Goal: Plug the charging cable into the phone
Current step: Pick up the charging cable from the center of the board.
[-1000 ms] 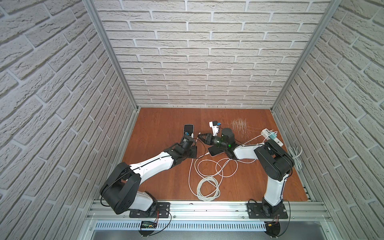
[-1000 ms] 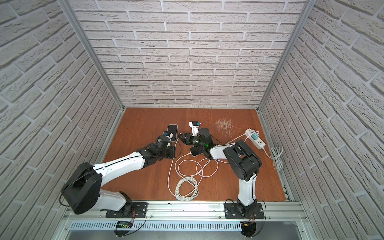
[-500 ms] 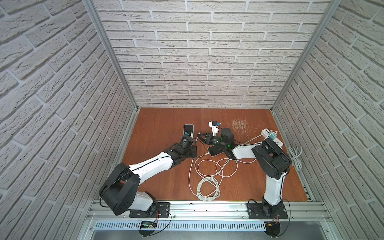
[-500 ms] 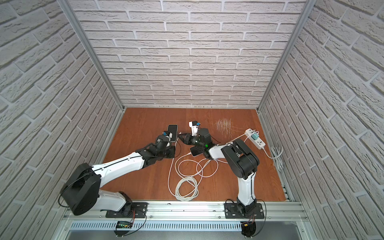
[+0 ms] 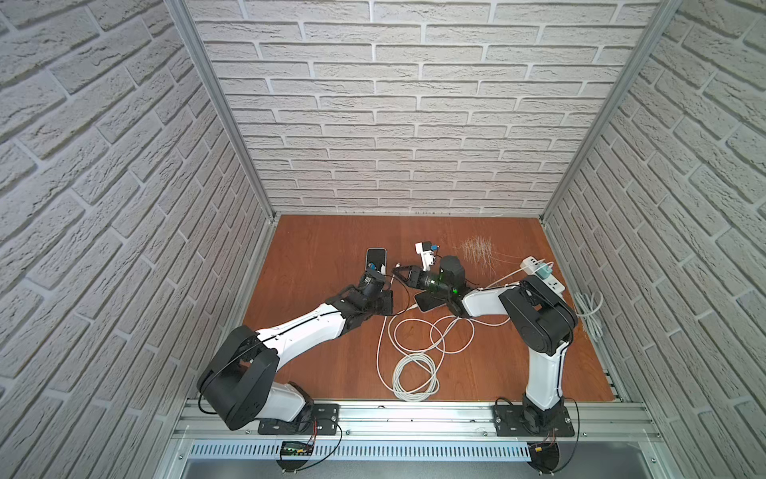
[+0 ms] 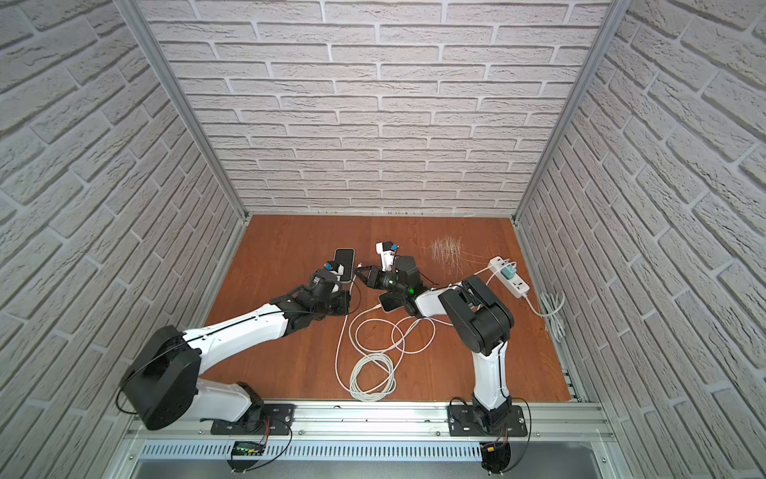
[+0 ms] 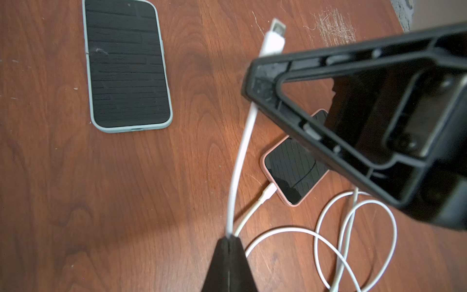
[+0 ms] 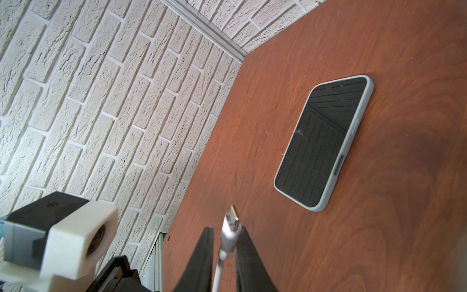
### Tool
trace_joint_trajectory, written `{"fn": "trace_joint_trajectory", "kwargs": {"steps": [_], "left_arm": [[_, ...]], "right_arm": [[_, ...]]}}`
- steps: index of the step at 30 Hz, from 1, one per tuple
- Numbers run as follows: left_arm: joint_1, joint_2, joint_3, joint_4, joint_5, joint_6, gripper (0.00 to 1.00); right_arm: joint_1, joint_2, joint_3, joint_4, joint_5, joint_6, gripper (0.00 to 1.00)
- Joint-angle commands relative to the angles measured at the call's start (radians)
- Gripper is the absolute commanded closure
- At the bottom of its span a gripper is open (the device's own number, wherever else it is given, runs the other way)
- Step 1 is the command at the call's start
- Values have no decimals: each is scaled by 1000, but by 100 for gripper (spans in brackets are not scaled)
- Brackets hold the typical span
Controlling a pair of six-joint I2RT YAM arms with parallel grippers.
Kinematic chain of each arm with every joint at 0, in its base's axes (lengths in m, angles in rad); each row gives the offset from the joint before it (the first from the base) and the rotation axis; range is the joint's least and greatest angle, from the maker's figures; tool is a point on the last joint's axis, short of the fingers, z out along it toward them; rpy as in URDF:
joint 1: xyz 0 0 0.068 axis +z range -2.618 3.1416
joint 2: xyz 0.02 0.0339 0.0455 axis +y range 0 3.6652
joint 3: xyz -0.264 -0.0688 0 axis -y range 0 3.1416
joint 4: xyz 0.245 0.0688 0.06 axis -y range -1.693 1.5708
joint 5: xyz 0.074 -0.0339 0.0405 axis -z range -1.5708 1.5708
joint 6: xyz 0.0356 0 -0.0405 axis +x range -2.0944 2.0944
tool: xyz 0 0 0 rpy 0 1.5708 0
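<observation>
A phone (image 7: 126, 65) in a pale grey-green case lies face up on the wooden floor (image 7: 63, 189), seen also in the right wrist view (image 8: 326, 141) and in both top views (image 5: 376, 259) (image 6: 345, 259). My left gripper (image 7: 228, 242) is shut on the white charging cable (image 7: 240, 156), a short way behind its connector (image 7: 274, 38). The cable rises from it to my right gripper (image 8: 226, 228). Those jaws stand narrowly open around the connector (image 8: 231, 227): one finger touches it, and a small gap shows at the other. The connector's tip is a short way from the phone's bottom edge.
A second phone (image 7: 295, 174) in a pink case lies under my right arm with another white cable plugged in. Loose cable loops and a coil (image 5: 414, 373) lie toward the front. A white power strip (image 5: 543, 271) with a charger sits at the right wall.
My right gripper's jaws have narrowed around the connector. Both arms have stayed almost where they were.
</observation>
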Motion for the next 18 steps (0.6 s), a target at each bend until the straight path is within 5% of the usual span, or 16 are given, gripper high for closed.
{"fn": "trace_joint_trajectory", "kwargs": {"steps": [1,12,18], "left_arm": [[-6,1,-5,44,8,-7,100],[-7,-2,-6,44,8,-9,100],[-7,-6,-8,46,8,-9,100]], "right_arm": [[10,-1,18,71,-23,7,82],[13,-1,11,86,-34,4,92],[15,-1,10,91,-38,3,87]]}}
